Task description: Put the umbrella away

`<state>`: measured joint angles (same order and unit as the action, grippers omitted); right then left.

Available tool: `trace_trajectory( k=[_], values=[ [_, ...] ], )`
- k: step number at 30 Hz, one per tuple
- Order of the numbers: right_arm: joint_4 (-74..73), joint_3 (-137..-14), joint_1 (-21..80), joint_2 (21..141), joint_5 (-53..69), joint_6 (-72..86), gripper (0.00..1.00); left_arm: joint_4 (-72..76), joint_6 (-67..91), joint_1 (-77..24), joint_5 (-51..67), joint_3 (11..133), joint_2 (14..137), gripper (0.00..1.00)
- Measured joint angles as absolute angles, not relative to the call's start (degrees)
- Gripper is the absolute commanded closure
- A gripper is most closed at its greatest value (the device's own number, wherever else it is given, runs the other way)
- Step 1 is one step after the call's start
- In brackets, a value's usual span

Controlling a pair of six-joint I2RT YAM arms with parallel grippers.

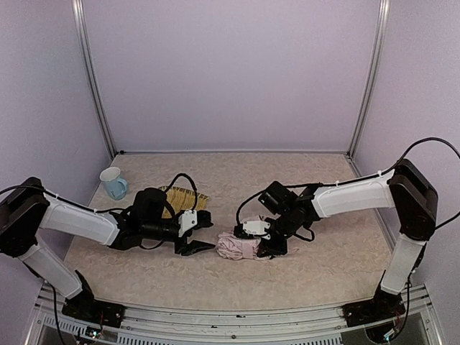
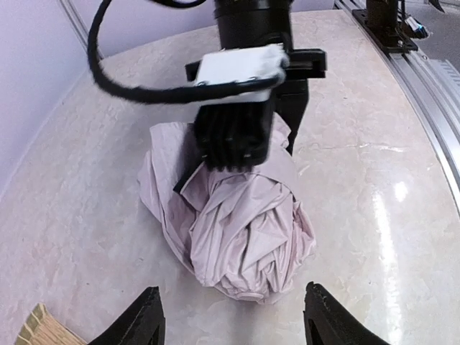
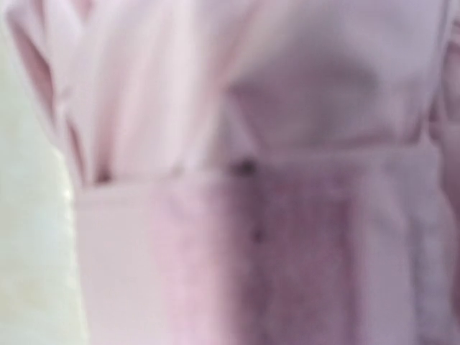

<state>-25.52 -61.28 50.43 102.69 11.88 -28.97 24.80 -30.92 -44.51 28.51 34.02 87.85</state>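
On the marbled counter (image 1: 323,277), between the arms, the pale pink thin-fabric umbrella (image 2: 237,230) lies bunched in a loose bundle. The right gripper (image 2: 237,154) is clamped on its upper folds; the left gripper (image 2: 233,320) hovers just beside it, fingers apart. Gathering the canopy seems to be the step in hand. Next, the left likely needs to pinch the loose folds squarely.

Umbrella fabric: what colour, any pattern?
The umbrella is plain pale pink, no pattern. The left wrist view shows it best.
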Motion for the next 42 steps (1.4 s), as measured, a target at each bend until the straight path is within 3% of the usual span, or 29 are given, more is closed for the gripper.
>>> trace_trajectory(
  k=[6, 12, 16, 18, 22, 24, 27, 34, 42],
  values=[
    [-33.2, -66.3, 46.8, 107.8, 25.9, -25.8, 0.9, 31.4, -39.2, -53.7, 21.4, 30.1, 86.8, 0.33],
    [-38.6, -68.6, 46.0, 111.2, 35.7, -25.8, 0.89, 30.0, -46.1, -56.6, 16.1, 36.4, 95.7, 0.31],
    [-41.8, -71.1, 45.1, 114.0, 38.8, -26.4, 0.88, 23.3, -48.2, -56.0, 16.3, 43.8, 102.7, 0.43],
    [-42.9, -72.2, 44.0, 114.9, 39.8, -26.2, 0.8, 17.9, -48.4, -55.8, 17.0, 48.5, 105.8, 0.56],
    [-43.5, -72.4, 41.5, 115.3, 41.0, -25.7, 0.61, 11.2, -48.3, -55.3, 19.1, 53.5, 107.8, 0.92],
    [-43.5, -72.5, 41.3, 115.3, 41.0, -25.2, 0.51, 9.4, -47.8, -55.0, 20.1, 54.1, 107.8, 1.0],
    [-43.2, -72.4, 41.0, 114.5, 40.9, -23.1, 0.32, 7.0, -47.8, -54.7, 21.4, 55.1, 107.9, 1.0],
    [-34.9, -67.2, 40.4, 105.4, 34.5, -18.5, 0.01, -0.8, -47.3, -53.6, 24.3, 61.7, 111.1, 1.0],
    [-23.0, -56.8, 40.6, 82.1, 25.6, -15.9, 0.01, -8.2, -45.2, -51.9, 29.3, 68.0, 115.0, 1.0]
  ],
)
